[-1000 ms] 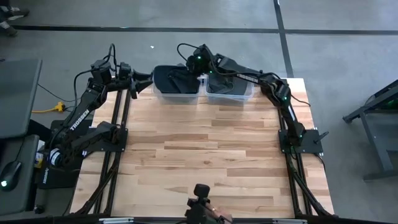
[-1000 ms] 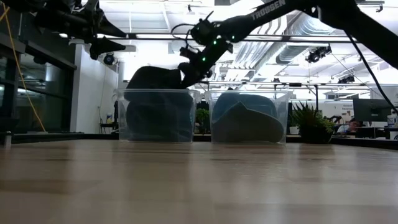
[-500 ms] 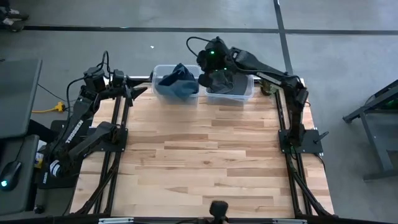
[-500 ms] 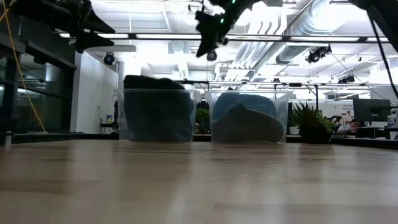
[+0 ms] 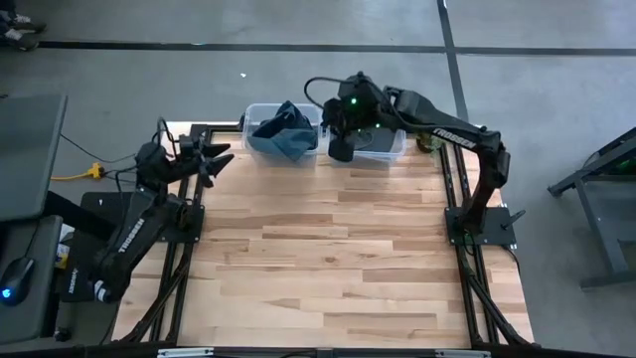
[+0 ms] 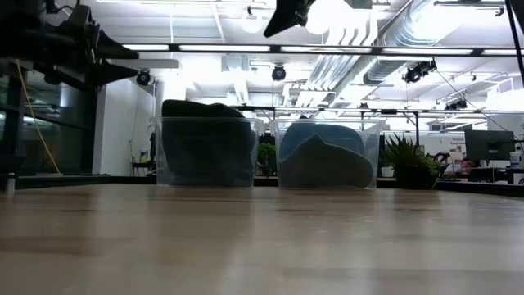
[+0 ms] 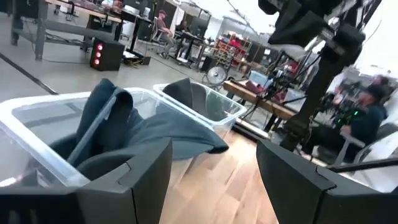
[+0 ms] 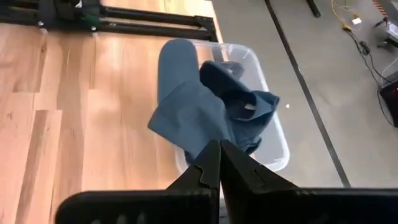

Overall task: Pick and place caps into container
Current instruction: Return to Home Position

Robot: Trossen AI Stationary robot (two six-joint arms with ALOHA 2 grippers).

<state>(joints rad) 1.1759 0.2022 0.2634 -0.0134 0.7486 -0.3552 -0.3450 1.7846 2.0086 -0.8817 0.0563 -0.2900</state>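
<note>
Caps fill two clear bins at the counter's [image 5: 338, 259] far edge, a dark blue cap [image 5: 284, 129] heaped in the left bin [image 5: 250, 111] and grey caps [image 6: 323, 156] in the right bin [image 5: 397, 149], while jaws of the right arm [image 5: 447, 134] hang pressed together and empty high above where the bins meet, and jaws of the left arm [image 5: 134, 224] gape wide and empty over the far left corner.

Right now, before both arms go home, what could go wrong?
1. The blue cap is heaped above the rim of the left bin and hangs over its edge; it might slip out.
2. The left gripper, open, sits near that bin; swinging toward it could snag the cap.
The right gripper, shut, hangs high over the right bin: little risk.
</note>
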